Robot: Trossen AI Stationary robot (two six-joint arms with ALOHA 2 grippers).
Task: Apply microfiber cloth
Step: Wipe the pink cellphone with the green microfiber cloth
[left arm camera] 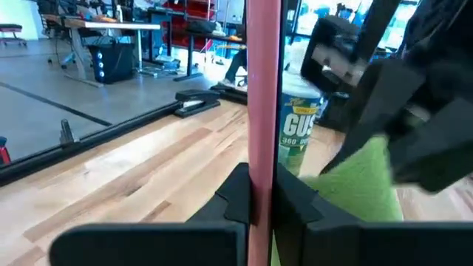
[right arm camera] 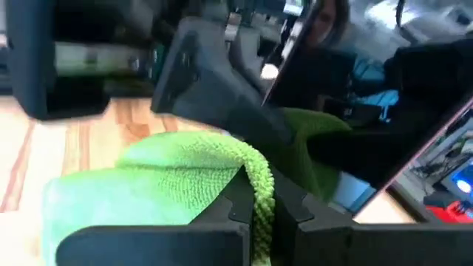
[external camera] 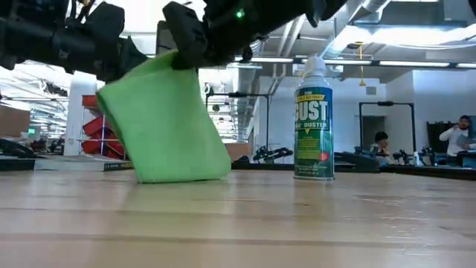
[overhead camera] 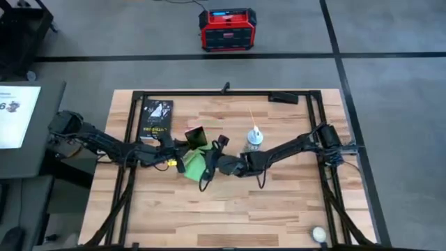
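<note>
The lime-green microfiber cloth [overhead camera: 194, 166] hangs at the table's middle, with my right gripper [overhead camera: 213, 166] shut on it from the right. In the low view the cloth [external camera: 163, 126] droops down to the tabletop. My left gripper [overhead camera: 181, 148] comes from the left and is shut on a dark phone [overhead camera: 195, 135] with a pink edge, held on edge just beyond the cloth. In the right wrist view the phone [right arm camera: 414, 140] stands close behind the cloth [right arm camera: 148, 185]. My left gripper pinches the phone's pink side edge [left arm camera: 262, 170] between its two fingers; the phone stands upright on edge, running straight up from the fingers, clear of the table. My right gripper pinches a rolled fold at the cloth's top [right arm camera: 256, 181] between its fingertips, several layers thick. The cloth hangs slack below, its lower edge [external camera: 178, 177] at the tabletop.
A dust-remover spray can [overhead camera: 254, 138] stands right of the cloth, close to my right arm. A black book with yellow lettering [overhead camera: 156, 118] lies at the far left. A black stapler [overhead camera: 283, 97] is at the far edge, a white ball [overhead camera: 318, 234] at the near right corner.
</note>
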